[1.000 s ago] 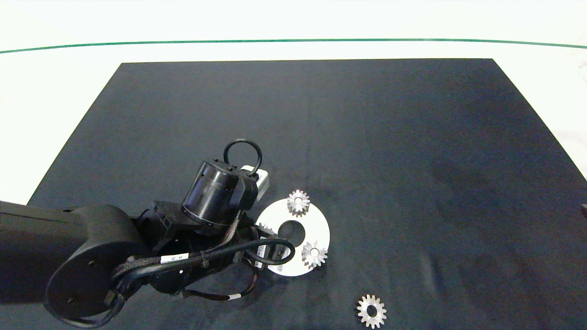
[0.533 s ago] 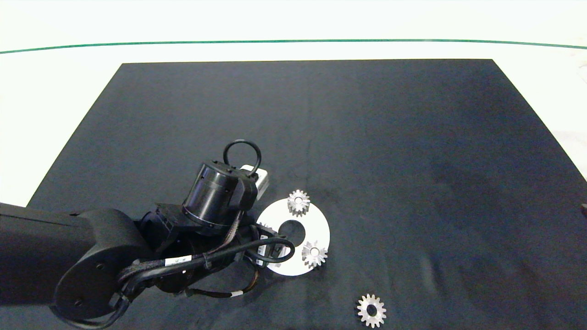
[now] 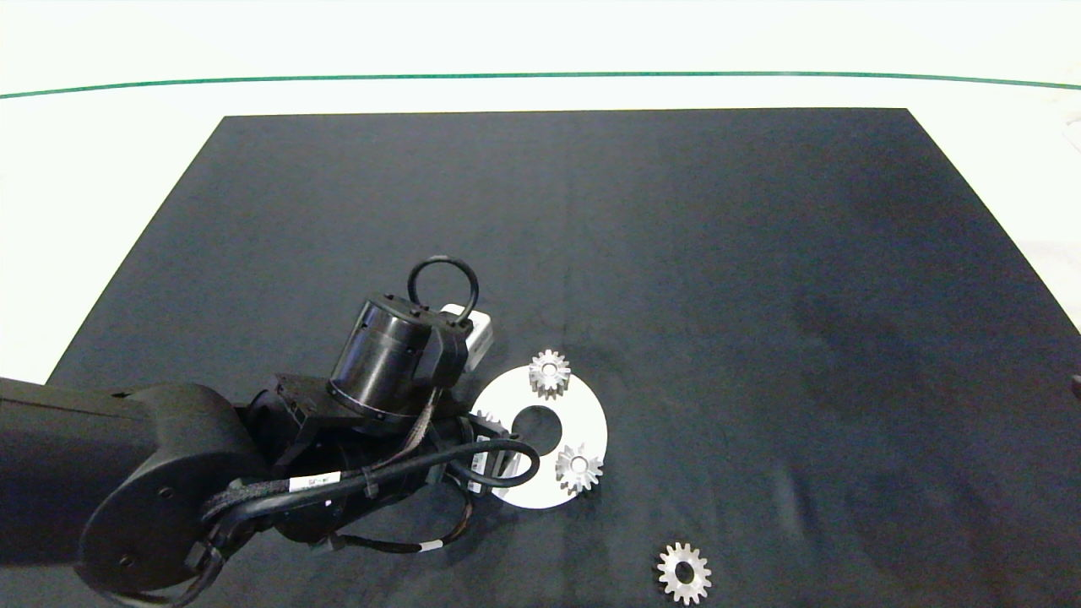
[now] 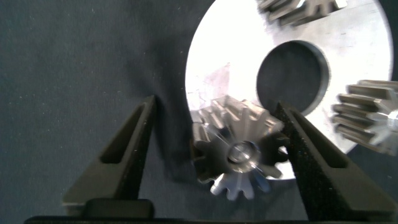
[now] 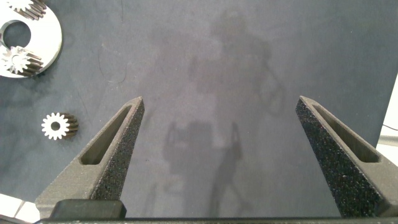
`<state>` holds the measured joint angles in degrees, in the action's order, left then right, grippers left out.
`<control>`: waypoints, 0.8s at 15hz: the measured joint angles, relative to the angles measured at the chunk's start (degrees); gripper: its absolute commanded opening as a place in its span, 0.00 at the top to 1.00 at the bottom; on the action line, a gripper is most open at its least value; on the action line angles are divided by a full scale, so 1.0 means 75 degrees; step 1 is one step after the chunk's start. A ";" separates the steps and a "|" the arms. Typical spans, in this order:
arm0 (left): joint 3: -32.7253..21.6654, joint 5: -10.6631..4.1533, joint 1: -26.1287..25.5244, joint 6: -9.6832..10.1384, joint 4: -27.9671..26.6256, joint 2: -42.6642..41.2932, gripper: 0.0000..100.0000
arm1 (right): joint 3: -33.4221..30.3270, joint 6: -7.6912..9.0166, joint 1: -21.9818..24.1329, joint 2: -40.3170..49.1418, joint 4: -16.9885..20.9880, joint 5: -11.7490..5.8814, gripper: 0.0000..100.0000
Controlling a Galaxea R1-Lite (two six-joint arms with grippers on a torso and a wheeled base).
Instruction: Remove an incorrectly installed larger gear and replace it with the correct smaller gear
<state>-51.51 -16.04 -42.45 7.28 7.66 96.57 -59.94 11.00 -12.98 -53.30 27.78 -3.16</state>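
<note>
Removal step: the left gripper point(image 4: 214, 155), fingers apart, straddles the chunky silver larger gear point(image 4: 239, 155) on the white ring-shaped plate point(image 4: 354, 74)'s edge; closing comes next, I judge

Larger gear point(image 4: 239, 160): chunky silver, small centre hole, upright on the white disc's edge, between open end effector fingers. Smaller gear point(image 3: 684, 573): flat, wide dark hole, lying on black mat, well apart.

Two small gears point(image 3: 550, 372) on white disc point(image 3: 591, 422)

Dark mat point(image 3: 676, 253) carries round white plate point(image 3: 583, 414), smaller gear point(image 3: 684, 573).
</note>
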 measured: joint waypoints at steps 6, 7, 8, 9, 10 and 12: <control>0.0018 -0.0015 -0.0055 -0.0072 -0.0216 -0.0070 0.41 | 0.0000 0.0000 0.0011 0.0000 0.0003 0.0000 0.00; 0.0050 -0.0015 -0.0059 -0.0115 -0.0236 -0.0073 0.44 | 0.0000 0.0000 0.0011 0.0000 0.0000 0.0000 0.00; 0.0083 -0.0018 -0.0065 -0.0166 -0.0250 -0.0076 0.46 | 0.0000 -0.0003 0.0011 0.0000 0.0000 0.0000 0.00; 0.0106 -0.0021 -0.0088 -0.0177 -0.0250 -0.0076 0.47 | 0.0000 0.0000 0.0015 0.0000 0.0000 0.0000 0.00; 0.0132 -0.0028 -0.0120 -0.0177 -0.0247 -0.0080 0.50 | 0.0000 0.0000 0.0015 0.0000 0.0000 0.0000 0.00; 0.0146 -0.0039 -0.0161 -0.0177 -0.0236 -0.0080 0.53 | 0.0000 0.0000 0.0015 0.0000 0.0000 0.0003 0.00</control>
<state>-50.41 -16.34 -43.65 5.95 5.89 95.98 -59.94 11.00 -12.87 -53.30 27.78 -3.13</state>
